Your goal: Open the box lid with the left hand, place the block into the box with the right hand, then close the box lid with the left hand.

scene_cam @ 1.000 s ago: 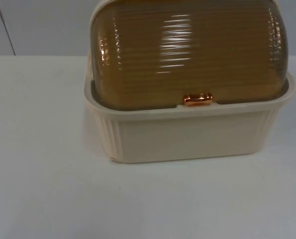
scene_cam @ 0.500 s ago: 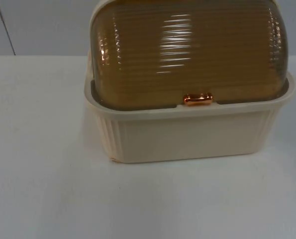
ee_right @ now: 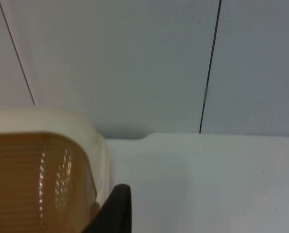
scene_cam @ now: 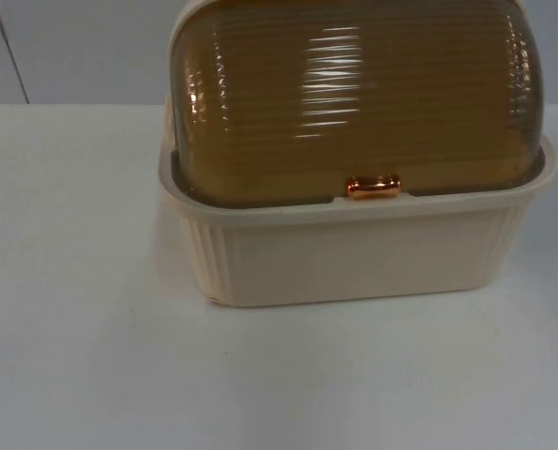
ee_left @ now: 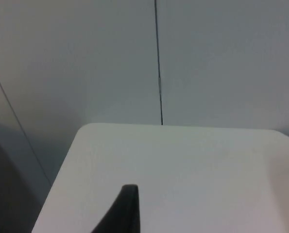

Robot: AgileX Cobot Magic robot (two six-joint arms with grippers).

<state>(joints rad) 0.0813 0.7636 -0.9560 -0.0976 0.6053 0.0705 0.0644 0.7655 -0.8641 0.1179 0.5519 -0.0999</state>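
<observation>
While shut, box, lid.

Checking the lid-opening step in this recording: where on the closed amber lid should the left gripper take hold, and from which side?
Probably the small copper handle at the middle of the lid's front lower edge, approached from the front, the camera's side in the top view. It is the only part that juts out; the rest of the ribbed dome is smooth and curved, and its edge sits inside the cream box's rim.
</observation>
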